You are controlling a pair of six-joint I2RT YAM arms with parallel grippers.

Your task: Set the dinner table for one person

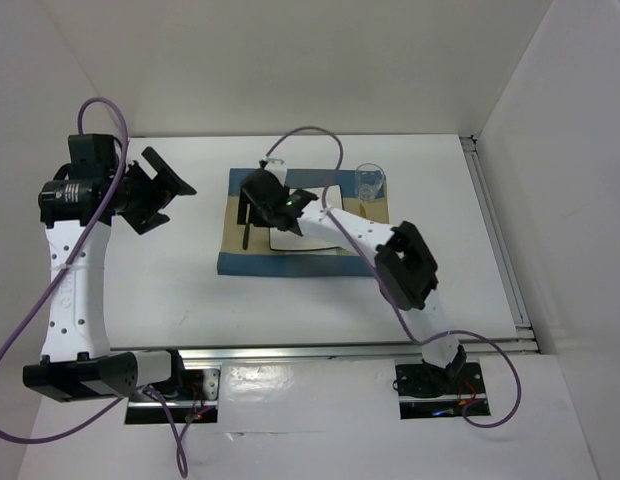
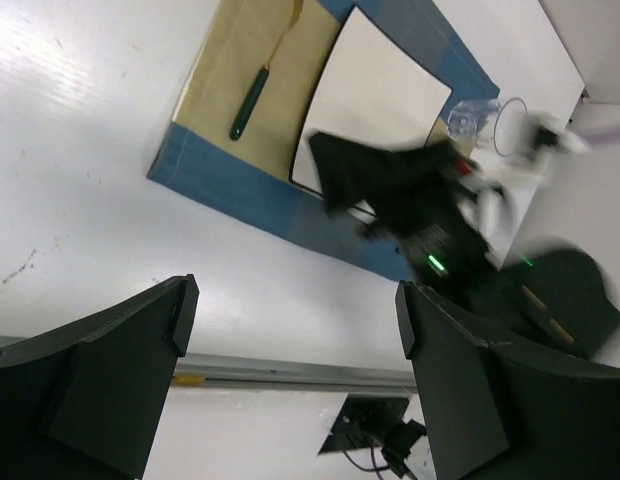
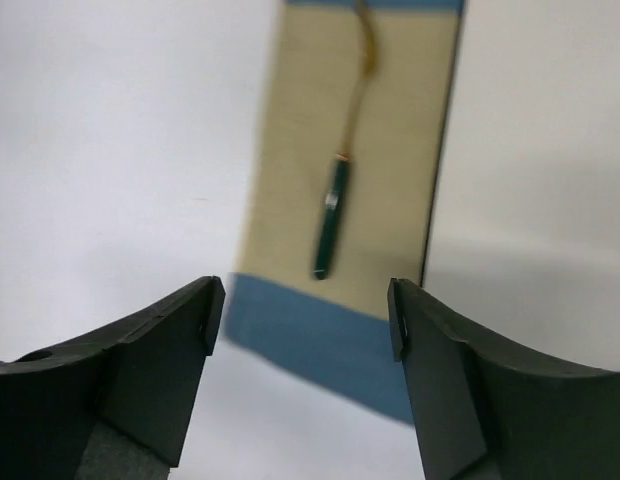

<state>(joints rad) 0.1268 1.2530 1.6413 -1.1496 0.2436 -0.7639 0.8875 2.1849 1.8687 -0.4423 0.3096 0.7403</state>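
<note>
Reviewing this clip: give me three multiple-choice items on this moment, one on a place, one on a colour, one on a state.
1. Where does the utensil lie? A) on the tan stripe of the placemat, beside the plate B) on the plate C) in a bowl
2. What colour is its handle? A) red B) dark green C) white
3. How is the right gripper? A) shut on the utensil B) open, holding nothing C) shut on a napkin
Answers: A, it lies on the tan stripe; B, the handle looks dark green; B, its fingers stand apart and empty.
</note>
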